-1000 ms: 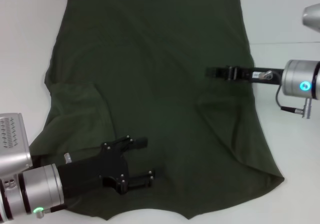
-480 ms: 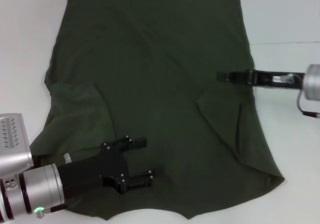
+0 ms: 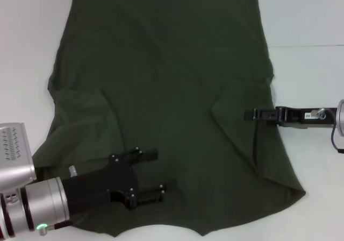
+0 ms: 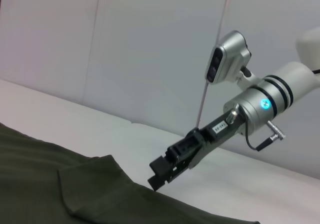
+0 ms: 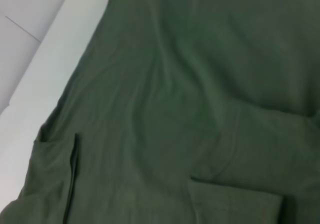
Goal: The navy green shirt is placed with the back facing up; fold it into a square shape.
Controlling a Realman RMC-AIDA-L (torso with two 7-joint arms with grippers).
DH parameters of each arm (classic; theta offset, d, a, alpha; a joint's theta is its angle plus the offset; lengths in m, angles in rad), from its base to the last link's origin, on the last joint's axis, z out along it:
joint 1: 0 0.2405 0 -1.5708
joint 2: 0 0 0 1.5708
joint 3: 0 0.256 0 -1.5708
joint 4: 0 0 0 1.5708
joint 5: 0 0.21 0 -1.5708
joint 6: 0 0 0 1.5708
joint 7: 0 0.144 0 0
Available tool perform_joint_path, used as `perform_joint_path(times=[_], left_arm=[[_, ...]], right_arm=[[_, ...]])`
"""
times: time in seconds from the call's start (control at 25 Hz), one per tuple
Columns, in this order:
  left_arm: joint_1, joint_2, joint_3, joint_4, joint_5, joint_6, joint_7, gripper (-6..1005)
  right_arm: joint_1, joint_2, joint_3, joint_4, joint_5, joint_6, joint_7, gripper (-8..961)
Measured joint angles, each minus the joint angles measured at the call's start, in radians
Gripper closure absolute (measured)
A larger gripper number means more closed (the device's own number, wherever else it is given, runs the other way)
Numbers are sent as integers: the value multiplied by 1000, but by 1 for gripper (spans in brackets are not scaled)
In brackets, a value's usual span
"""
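Both sleeves of the navy green shirt [image 3: 161, 101] lie folded inward in the head view. The left gripper [image 3: 153, 172] hovers over the shirt near the neckline, fingers [image 3: 150, 154] spread wide, empty. The right gripper [image 3: 250, 114] sits above the folded right sleeve (finger state cannot be told).

Left wrist view: the right gripper [image 4: 157, 176] hangs just above the cloth.

Right wrist view: shirt, table and wall show. Judged step: side folds; next, grasp an edge.

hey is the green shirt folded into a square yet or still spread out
Mostly spread out. The navy green shirt lies flat across the table; only its two sleeves are turned inward over the body.
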Motion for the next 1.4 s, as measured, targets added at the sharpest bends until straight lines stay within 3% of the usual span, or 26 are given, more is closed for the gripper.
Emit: perform_joint_path(times=[0.2,1.0,1.4], left_arm=[[-2,1,1,0,2,0,0,169],[3,2,0,5,0,-15,6,169],[0,2,0,7,4,-34,8,168]], right_arm=[[-1,15,0,2,-2,22,-7,7],[49,85,-8,33,6,108,-31,9],[108,93,-13,107,43,88,-75,10]])
